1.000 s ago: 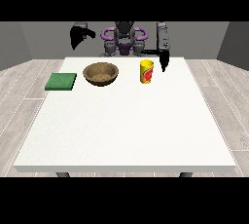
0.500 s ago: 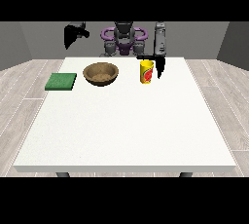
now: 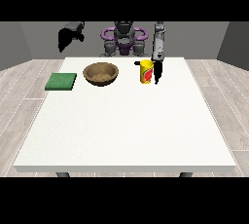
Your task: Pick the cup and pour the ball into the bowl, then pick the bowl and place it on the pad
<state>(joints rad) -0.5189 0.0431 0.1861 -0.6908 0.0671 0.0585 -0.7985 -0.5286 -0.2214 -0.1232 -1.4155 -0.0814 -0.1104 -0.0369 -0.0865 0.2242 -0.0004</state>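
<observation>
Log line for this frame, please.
stage: reaching for cup | hand at the view's right beside cup | bowl, pad untouched

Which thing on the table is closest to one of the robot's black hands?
The yellow cup. The hand at the view's right hangs right beside it, while the brown bowl and green pad sit farther away.

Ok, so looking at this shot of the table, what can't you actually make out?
- Ball: front view, none visible; the cup wall would hide it if it sits inside.
- Hand at the view's right: front view, close beside the cup, but contact and finger pose are too small to tell.
- Hand at the view's left: front view, raised and dark; its fingers cannot be made out.
</observation>
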